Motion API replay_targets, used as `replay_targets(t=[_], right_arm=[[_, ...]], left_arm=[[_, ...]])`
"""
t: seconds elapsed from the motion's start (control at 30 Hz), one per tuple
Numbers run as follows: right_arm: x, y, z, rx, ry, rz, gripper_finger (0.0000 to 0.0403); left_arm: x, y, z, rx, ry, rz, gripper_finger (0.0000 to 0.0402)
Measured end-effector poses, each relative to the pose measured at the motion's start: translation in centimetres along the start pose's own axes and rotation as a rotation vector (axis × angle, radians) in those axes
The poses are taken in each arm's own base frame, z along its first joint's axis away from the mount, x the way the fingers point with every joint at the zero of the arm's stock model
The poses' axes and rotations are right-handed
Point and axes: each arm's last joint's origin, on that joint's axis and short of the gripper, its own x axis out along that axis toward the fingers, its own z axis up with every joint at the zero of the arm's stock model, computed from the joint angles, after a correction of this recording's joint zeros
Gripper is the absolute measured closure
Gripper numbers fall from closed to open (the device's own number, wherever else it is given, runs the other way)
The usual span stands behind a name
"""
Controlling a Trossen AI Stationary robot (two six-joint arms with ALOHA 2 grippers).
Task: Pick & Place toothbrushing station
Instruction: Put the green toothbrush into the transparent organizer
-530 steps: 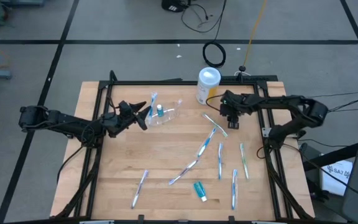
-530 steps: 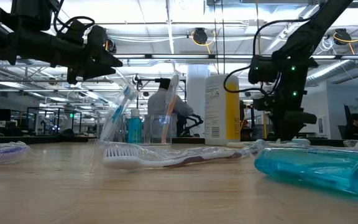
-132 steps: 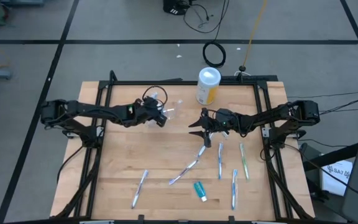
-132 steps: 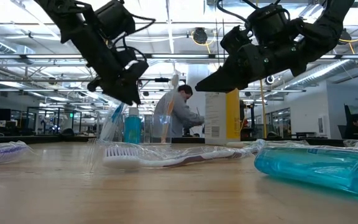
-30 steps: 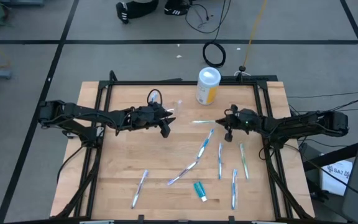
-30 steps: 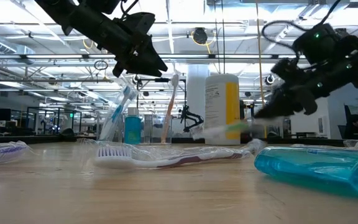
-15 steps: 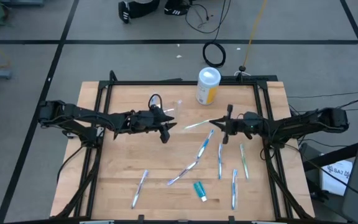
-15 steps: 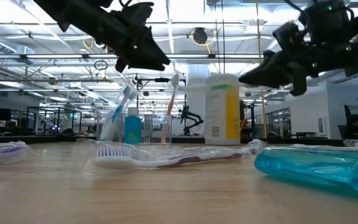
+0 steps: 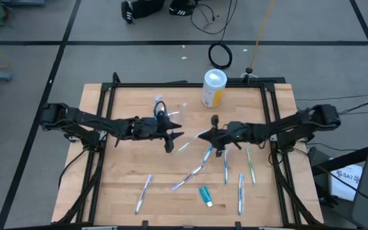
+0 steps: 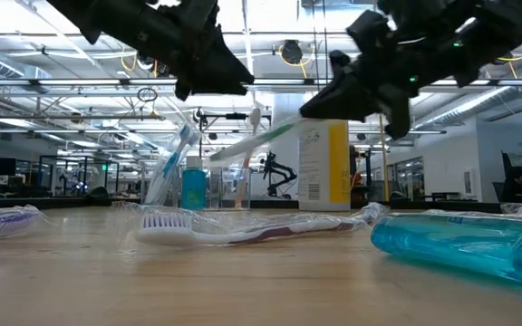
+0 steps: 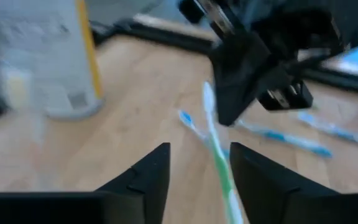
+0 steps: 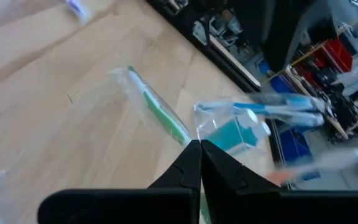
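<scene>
My right gripper [image 9: 204, 135] hangs over the table's middle, shut on a green and white toothbrush [image 10: 265, 136] in a clear wrapper. My left gripper [image 9: 171, 142] faces it from the left and is open. Its two fingers [image 11: 148, 177] stand above the toothbrush's free end [image 11: 224, 180], not around it. Behind the left gripper, the clear cup [image 10: 214, 188] stands on its base on the table. It holds upright toothbrushes and a teal toothpaste tube [image 10: 194, 186]. My right gripper pinches one end of the wrapped toothbrush [image 12: 184, 135] between its two shut fingers. It comes from the table's right, and the toothbrush runs on ahead of the fingertips. The toothbrush is clear of the table, its free end [image 10: 217, 154] slanting down toward my left gripper.
Several wrapped toothbrushes [image 9: 226, 163] lie flat on the near right half of the table, with a teal toothpaste tube [image 9: 206, 195] near the front. One more toothbrush [image 9: 144, 191] lies at the near left. A yellow canister [image 9: 214, 88] with a white lid stands at the far edge.
My right gripper has carried the toothbrush toward the table's left, up to my left gripper. The toothbrush has been lifted off the table, and its free end is higher. My left gripper has shifted a little toward the near right.
</scene>
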Motion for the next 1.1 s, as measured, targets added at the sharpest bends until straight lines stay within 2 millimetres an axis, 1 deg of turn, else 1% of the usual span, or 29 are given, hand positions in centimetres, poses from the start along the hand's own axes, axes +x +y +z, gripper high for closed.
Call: replay_targets(t=[0.13, 0.2, 0.27, 0.37, 0.5, 0.63, 0.8, 1.0, 1.1], right_arm=[[2.0, 0.0, 0.4, -0.03, 0.016, 0.013, 0.0403], [2.6, -0.1, 0.6, -0.045, 0.016, 0.013, 0.0403], [2.8, -0.2, 0.8, -0.058, 0.012, 0.01, 0.0403], [2.8, -0.5, 1.0, -0.064, 0.002, -0.001, 0.0403], [2.7, -0.9, 1.0, -0.074, -0.002, -0.013, 0.0403], [2.7, -0.8, 1.0, -0.107, -0.004, -0.012, 0.0403], [2.7, -1.3, 1.0, -0.092, -0.017, -0.04, 0.0403], [2.7, -1.3, 1.0, -0.089, -0.018, -0.039, 0.0402], [2.7, -1.3, 1.0, -0.067, -0.018, -0.04, 0.0393]], left_arm=[[1.3, -0.1, -1.5, -0.008, 0.066, -0.001, 0.0183], [2.0, 0.1, -2.3, -0.031, 0.101, 0.002, 0.0163], [2.7, 0.2, -3.0, -0.065, 0.139, -0.006, 0.0149], [3.5, 0.5, -4.0, -0.106, 0.193, -0.045, 0.0137], [4.3, 0.8, -4.7, -0.139, 0.21, -0.048, 0.014], [4.5, 1.1, -4.9, -0.166, 0.218, -0.037, 0.0174], [4.5, 1.0, -4.9, -0.171, 0.214, -0.041, 0.0241], [4.5, 1.0, -4.9, -0.17, 0.213, -0.032, 0.0311], [4.5, 1.0, -4.9, -0.17, 0.214, -0.033, 0.0347]])
